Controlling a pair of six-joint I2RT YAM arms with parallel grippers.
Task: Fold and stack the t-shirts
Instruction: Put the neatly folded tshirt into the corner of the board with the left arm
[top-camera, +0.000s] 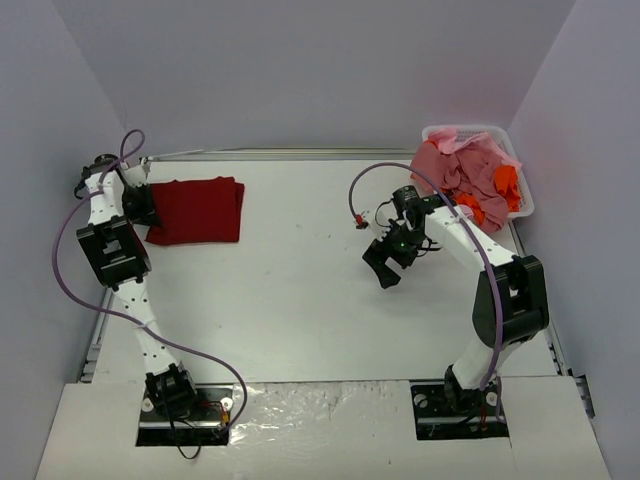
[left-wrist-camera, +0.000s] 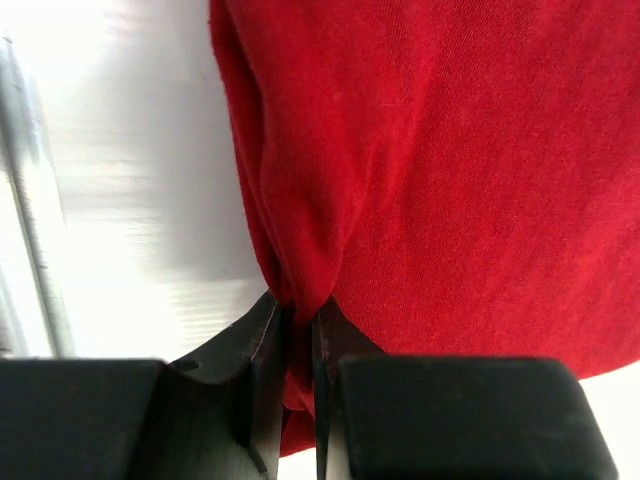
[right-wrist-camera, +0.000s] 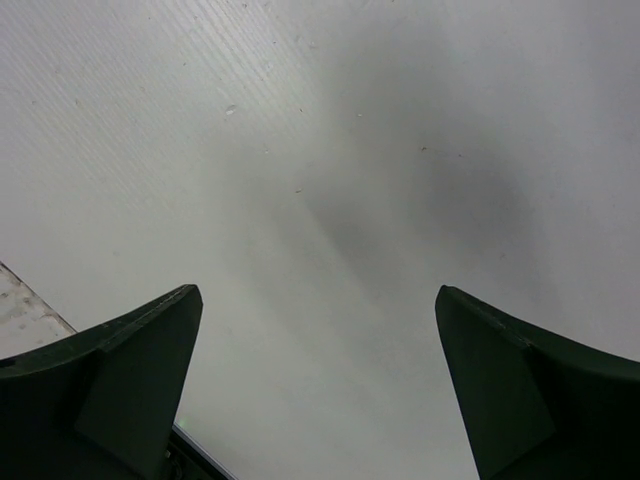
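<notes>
From above, the red t-shirt (top-camera: 197, 210) lies folded at upper left, with the left gripper (top-camera: 140, 205) at its left edge. Left wrist: its fingers (left-wrist-camera: 262, 370) pinch a shirt fold at bottom centre. Right wrist: the right gripper (right-wrist-camera: 315, 300) gapes wide above the table (right-wrist-camera: 350, 150).

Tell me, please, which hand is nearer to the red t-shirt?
Left. The left hand is shut on an edge of the red t-shirt; the right hand is open above the table, well off to the shirt's right.

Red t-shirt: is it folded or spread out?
Folded: the red t-shirt lies as a compact rectangle, its edge pinched by the left gripper.
</notes>
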